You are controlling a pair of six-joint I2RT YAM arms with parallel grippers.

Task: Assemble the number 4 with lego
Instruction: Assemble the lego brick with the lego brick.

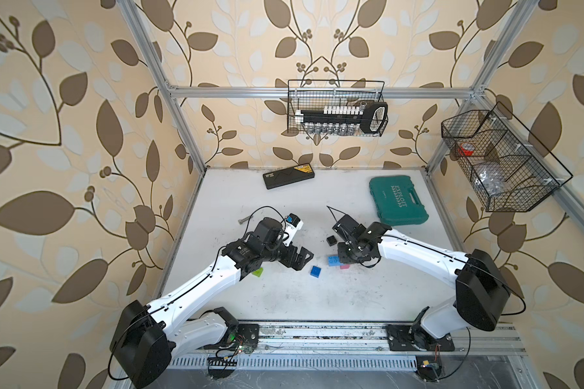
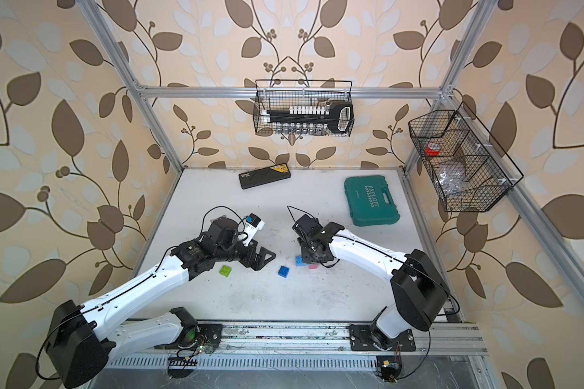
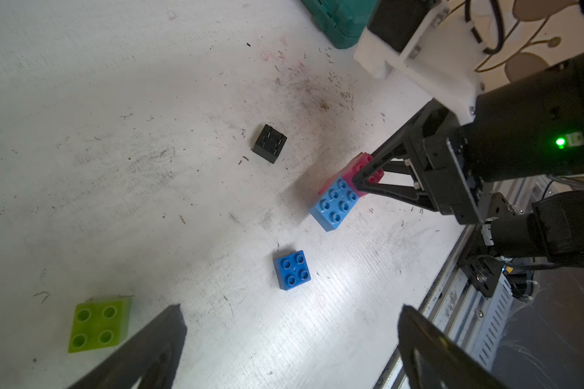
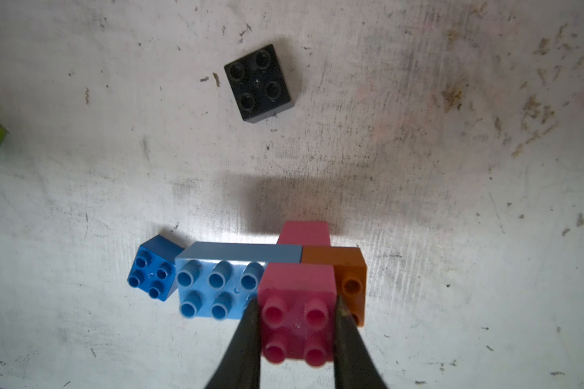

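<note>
Your right gripper (image 4: pixel 297 301) is clenched on a pink brick (image 4: pixel 295 323), one finger on each side wall, with the studs facing the wrist camera. That brick sits over the end of the light blue brick (image 4: pixel 216 286), where the orange brick (image 4: pixel 353 286) butts against it. You cannot tell from these views whether it is pressed home. A second pink brick (image 4: pixel 305 232) shows past the far side of the light blue brick at the same joint, lower down. These four are all there is of the number 4 (image 3: pixel 338 202) so far. It lies on the table (image 1: pixel 284 296) under your right wrist.

Your left gripper (image 3: pixel 290 307) is released, its fingers (image 3: pixel 162 343) spread wide with nothing between them. It hangs above the table, off the free end of the light blue brick and well clear of it.

The loose lego all lies studs up. The dark blue brick (image 3: pixel 292 269) is near the light blue brick's free end, with a strip of bare table between them. The black brick (image 4: pixel 258 82) stands apart from the light blue brick, off its long side away from the arm bases. The lime green brick (image 3: pixel 98 323) lies beyond the dark blue one, well apart from the light blue brick and close by your left arm.

The teal tool case (image 1: pixel 398 200) and the flat black box (image 1: pixel 289 176) lie well beyond the light blue brick, toward the back wall.
</note>
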